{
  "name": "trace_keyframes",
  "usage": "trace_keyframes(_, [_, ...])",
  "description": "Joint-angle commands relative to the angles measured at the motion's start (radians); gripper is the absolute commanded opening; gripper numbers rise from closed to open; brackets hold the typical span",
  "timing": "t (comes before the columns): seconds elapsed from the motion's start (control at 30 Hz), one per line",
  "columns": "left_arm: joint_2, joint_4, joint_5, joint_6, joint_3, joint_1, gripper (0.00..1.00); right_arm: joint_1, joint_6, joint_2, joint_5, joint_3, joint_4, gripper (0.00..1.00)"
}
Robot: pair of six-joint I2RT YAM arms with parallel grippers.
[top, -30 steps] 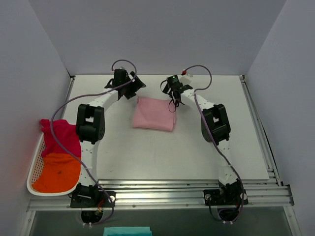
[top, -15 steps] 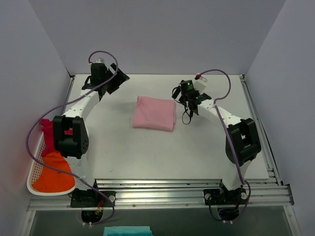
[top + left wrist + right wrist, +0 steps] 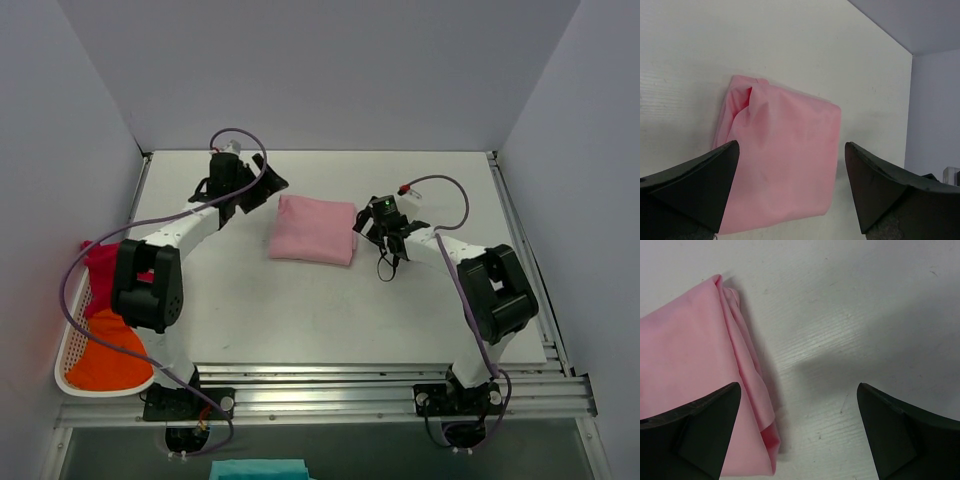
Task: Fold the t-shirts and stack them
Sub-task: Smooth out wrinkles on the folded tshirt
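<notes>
Overhead only, orange t-shirt [image 3: 115, 362] in basket [image 3: 66, 350]

Nothing written can be read in any of the views: no text, label, brand, number or sign. The folded light pink cloth t-shirt [image 3: 780, 155], seen between the left fingers [image 3: 690, 185], is plain fabric with no print or tag showing. The white surface [image 3: 850, 315] beside it carries only faint scuffs, none of them legible.
</notes>
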Motion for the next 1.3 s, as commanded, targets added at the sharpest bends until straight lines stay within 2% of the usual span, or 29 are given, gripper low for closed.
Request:
trace_keyframes(0.0, [0.039, 0.107, 0.001, 0.002, -0.004, -0.039, 0.95, 0.004, 0.000, 0.019, 0.001, 0.011, 0.054, 0.97])
trace_keyframes(0.27, [0.159, 0.203, 0.102, -0.007, 0.067, -0.044, 0.97, 0.001, -0.011, 0.092, -0.008, 0.028, 0.089, 0.95])
trace_keyframes(0.57, [0.260, 0.245, 0.131, 0.005, 0.147, -0.045, 0.97, -0.013, -0.025, 0.155, -0.030, 0.060, 0.118, 0.95])
trace_keyframes(0.8, [0.365, 0.203, 0.108, 0.019, 0.237, -0.025, 0.97, -0.030, -0.036, 0.174, -0.048, 0.062, 0.137, 0.94])
trace_keyframes(0.93, [0.438, 0.156, 0.086, 0.026, 0.340, -0.002, 0.97, -0.045, -0.042, 0.175, -0.057, 0.051, 0.145, 0.94])
trace_keyframes(1.27, [0.601, 0.087, 0.122, 0.011, 0.516, 0.085, 0.98, -0.059, -0.043, 0.161, -0.064, 0.037, 0.152, 0.94])
